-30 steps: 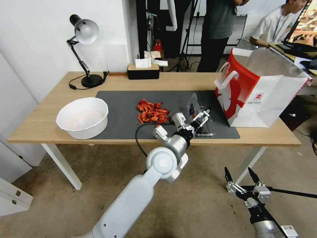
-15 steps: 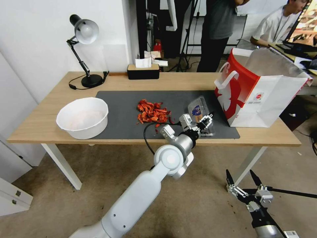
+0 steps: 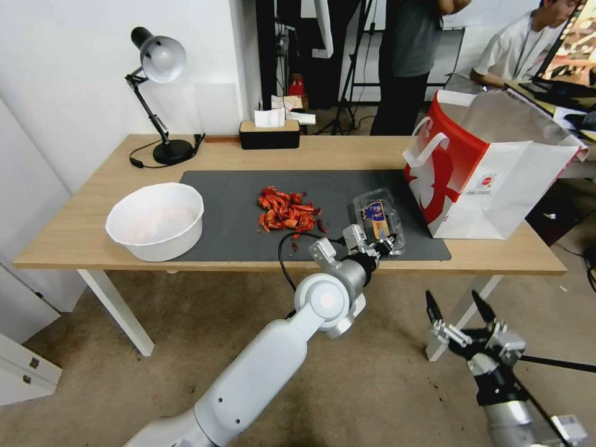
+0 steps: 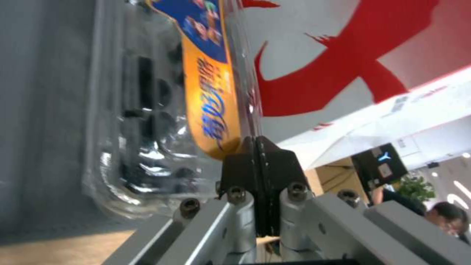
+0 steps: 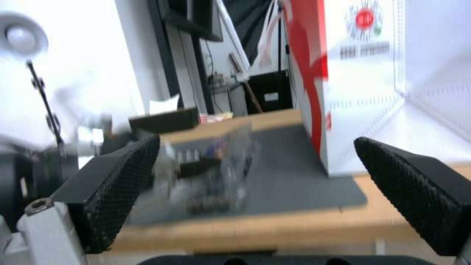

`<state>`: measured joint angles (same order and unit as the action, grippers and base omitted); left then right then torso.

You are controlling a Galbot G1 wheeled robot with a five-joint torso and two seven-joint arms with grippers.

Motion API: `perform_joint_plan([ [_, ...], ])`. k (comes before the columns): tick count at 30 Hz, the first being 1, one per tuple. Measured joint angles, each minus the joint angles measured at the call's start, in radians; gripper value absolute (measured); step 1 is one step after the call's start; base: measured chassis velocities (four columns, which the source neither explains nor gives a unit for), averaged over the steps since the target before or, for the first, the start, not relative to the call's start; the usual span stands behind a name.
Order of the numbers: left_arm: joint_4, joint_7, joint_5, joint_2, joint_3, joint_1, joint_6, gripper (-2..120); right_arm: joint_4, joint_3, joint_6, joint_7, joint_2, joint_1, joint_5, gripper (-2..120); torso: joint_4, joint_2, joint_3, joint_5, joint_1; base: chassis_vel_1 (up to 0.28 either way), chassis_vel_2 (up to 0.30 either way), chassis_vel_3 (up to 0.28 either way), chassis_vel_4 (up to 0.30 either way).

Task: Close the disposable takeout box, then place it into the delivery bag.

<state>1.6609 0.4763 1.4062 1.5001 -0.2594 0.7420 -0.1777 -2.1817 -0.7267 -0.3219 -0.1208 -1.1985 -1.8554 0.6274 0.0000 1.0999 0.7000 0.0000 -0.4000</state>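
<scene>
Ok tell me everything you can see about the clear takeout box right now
The takeout box is a small clear plastic clamshell with an orange-and-blue label on its lid and dark pieces inside. It lies flat, lid down, on the grey mat near the table's front edge, beside the red-and-white delivery bag but apart from it. The left hand, fingers together, is at its near edge.

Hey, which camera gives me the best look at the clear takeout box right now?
The head view: the disposable takeout box lies whole on the dark mat, lid down, with the left gripper at its near edge. The left wrist view shows its label and near rim very close, cropped. The right wrist view shows it farther off and blurred.
</scene>
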Motion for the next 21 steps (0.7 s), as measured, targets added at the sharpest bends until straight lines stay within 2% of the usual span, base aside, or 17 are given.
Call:
perform_joint_plan([
  [4, -0.012, 0.011, 0.000, 0.000, 0.000, -0.009, -0.002, 0, -0.033, -0.028, 0.037, 0.015, 0.022, 0.014, 0.067, 100, 0.0001, 0.000, 0.000, 0.0000, 0.000, 0.000, 0.000, 0.000, 0.000],
  [6, -0.023, 0.025, 0.000, 0.000, 0.000, -0.016, -0.003, 0, -0.061, -0.062, 0.081, 0.039, 0.049, 0.034, 0.159, 100, -0.0001, 0.000, 0.000, 0.0000, 0.000, 0.000, 0.000, 0.000, 0.000],
  [10, -0.026, 0.028, -0.001, 0.000, 0.000, -0.017, -0.003, 0, -0.074, -0.073, 0.105, 0.057, 0.062, 0.047, 0.212, 100, -0.0001, 0.000, 0.000, 0.0000, 0.000, 0.000, 0.000, 0.000, 0.000],
  [12, -0.028, 0.030, -0.003, -0.003, -0.004, -0.018, -0.002, 0, -0.113, -0.074, 0.187, 0.143, 0.102, 0.097, 0.379, 100, -0.0001, 0.000, 0.000, -0.0001, 0.000, 0.000, 0.000, 0.000, 0.000],
  [16, -0.028, 0.031, -0.003, -0.003, -0.006, -0.019, -0.002, 0, -0.121, -0.066, 0.221, 0.182, 0.122, 0.126, 0.442, 100, -0.0001, 0.000, 0.000, 0.0000, 0.000, 0.000, 0.000, 0.000, 0.000],
  [18, -0.029, 0.032, -0.003, -0.007, -0.012, -0.020, -0.002, 0, -0.123, -0.028, 0.314, 0.298, 0.203, 0.238, 0.645, 100, 0.0000, 0.000, 0.000, 0.0001, 0.000, 0.000, 0.000, 0.000, 0.000],
  [19, -0.029, 0.032, -0.003, -0.007, -0.012, -0.020, -0.002, 0, -0.123, -0.028, 0.314, 0.298, 0.203, 0.238, 0.645, 100, 0.0000, 0.000, 0.000, 0.0001, 0.000, 0.000, 0.000, 0.000, 0.000],
  [21, -0.029, 0.032, -0.003, -0.008, -0.014, -0.021, -0.002, 0, -0.098, 0.003, 0.355, 0.338, 0.254, 0.311, 0.734, 100, 0.0001, 0.000, 0.000, 0.0000, 0.000, 0.000, 0.000, 0.000, 0.000],
])
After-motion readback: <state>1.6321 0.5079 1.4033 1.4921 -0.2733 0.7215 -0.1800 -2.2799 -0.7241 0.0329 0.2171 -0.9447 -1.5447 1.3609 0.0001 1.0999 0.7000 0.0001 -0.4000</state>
